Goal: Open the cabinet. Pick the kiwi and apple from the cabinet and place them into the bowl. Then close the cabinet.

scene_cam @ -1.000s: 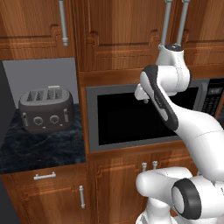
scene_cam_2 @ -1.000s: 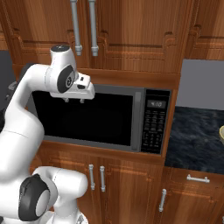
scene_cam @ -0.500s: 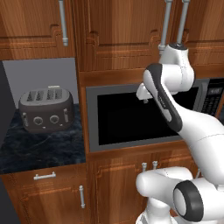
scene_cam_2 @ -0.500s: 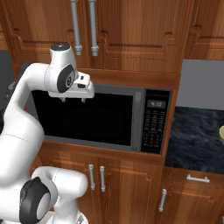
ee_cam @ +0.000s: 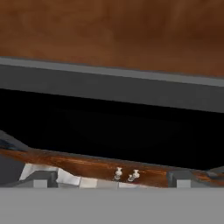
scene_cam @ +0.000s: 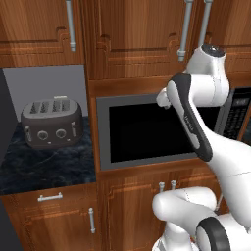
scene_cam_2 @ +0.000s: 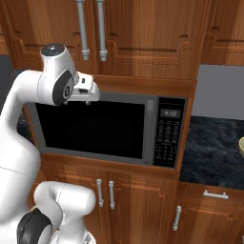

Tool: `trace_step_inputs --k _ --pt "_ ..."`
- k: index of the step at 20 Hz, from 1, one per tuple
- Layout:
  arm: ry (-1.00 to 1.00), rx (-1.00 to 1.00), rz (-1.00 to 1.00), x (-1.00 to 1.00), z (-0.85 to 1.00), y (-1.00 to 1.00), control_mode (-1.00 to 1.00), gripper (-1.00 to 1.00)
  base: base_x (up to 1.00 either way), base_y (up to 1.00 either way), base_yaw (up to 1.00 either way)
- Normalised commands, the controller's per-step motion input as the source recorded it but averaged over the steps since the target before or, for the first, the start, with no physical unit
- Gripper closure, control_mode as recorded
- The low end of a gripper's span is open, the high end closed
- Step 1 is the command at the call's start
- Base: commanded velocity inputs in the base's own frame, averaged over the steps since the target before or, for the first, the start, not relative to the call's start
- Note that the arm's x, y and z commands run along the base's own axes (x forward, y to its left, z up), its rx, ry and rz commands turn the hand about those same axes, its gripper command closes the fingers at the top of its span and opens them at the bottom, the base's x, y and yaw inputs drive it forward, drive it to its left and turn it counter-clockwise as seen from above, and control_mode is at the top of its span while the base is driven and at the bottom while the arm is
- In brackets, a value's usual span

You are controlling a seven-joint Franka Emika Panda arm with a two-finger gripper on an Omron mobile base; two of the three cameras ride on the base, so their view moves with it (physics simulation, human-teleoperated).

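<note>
Pincer [scene_cam_2: 86, 101] now spread wider (grasping nothing), before the microwave [scene_cam_2: 109, 128], closed cabinet [scene_cam_2: 143, 38] just above.

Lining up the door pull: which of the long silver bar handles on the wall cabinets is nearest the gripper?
The left bar of the close pair on the cabinet above the microwave; it hangs almost directly above the gripper, unlike its right-hand twin.

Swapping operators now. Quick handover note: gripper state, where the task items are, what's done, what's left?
Gripper: open, empty, held in front of the microwave, just below the cabinet.
Cabinet: both doors shut, bar handles untouched.
Kiwi, apple: presumably inside the shut cabinet, not visible.
Bowl: a pale rim sliver at the right edge of the right base view, on the dark counter.
Done: nothing.
Left: open cabinet, move both fruits to bowl, close cabinet.
</note>
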Motion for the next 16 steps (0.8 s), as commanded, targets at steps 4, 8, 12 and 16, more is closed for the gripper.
trace_step_inputs --k 4,8,12,16 --pt "-0.37 0.00 -0.04 -0.39 0.32 0.00 -1.00 -1.00 0.00 0.00 0.00" --pt "-0.39 0.00 -0.06 -0.41 0.36 -0.01 -1.00 -1.00 0.00 0.00 0.00" --pt "-0.26 0.00 -0.09 -0.45 0.43 -0.03 -1.00 -1.00 0.00 0.00 0.00" --pt "-0.19 0.00 -0.12 -0.38 0.44 -0.15 -1.00 -1.00 0.00 0.00 0.00"
